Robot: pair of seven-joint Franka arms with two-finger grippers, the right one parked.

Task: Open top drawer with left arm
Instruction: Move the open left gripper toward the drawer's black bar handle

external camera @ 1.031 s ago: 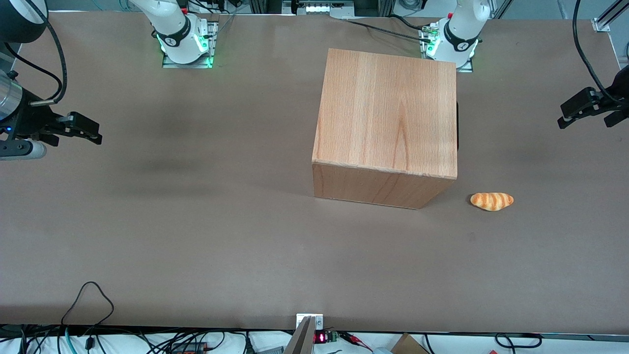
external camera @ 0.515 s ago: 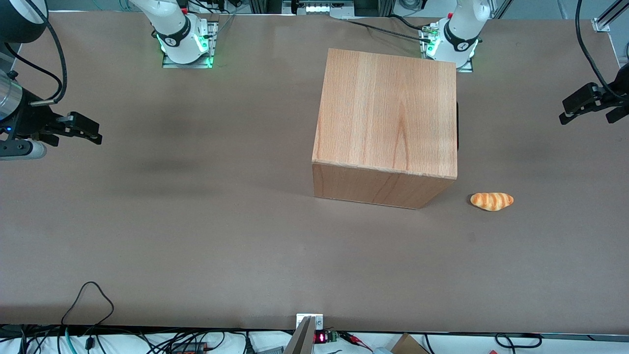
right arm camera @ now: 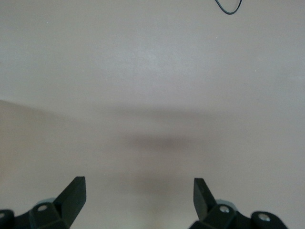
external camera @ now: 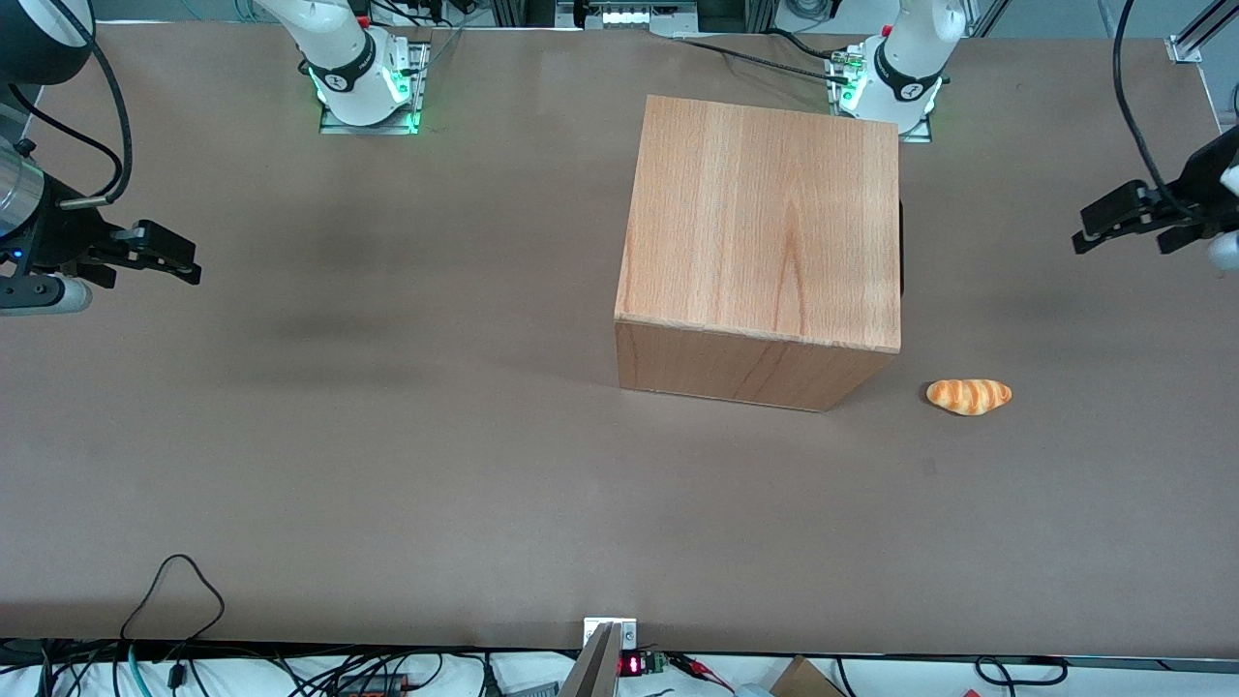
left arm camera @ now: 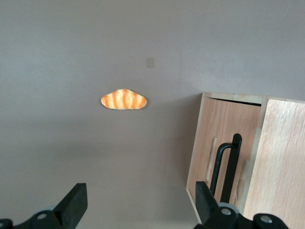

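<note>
Near the working arm's end of the table, the gripper [external camera: 1123, 225] is held wide apart; the handle [left arm camera: 228, 164] of the top drawer [left arm camera: 223, 143] could be missed, and the cabinet [external camera: 765, 223] bumped instead

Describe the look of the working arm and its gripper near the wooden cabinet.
The left arm shows a black wrist, a white rounded part and a looping black cable. Its black two-finger gripper, open, hovers over the table toward the working arm's end, apart from the cabinet; its fingers are angular wedges.

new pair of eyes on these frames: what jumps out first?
The wooden cabinet standing mid-table, its black drawer handle seen clearly only in the left wrist view. Next, the orange bread roll beside it, nearer the front camera. The left gripper hangs open over the table toward the working arm's end, touching nothing.
</note>
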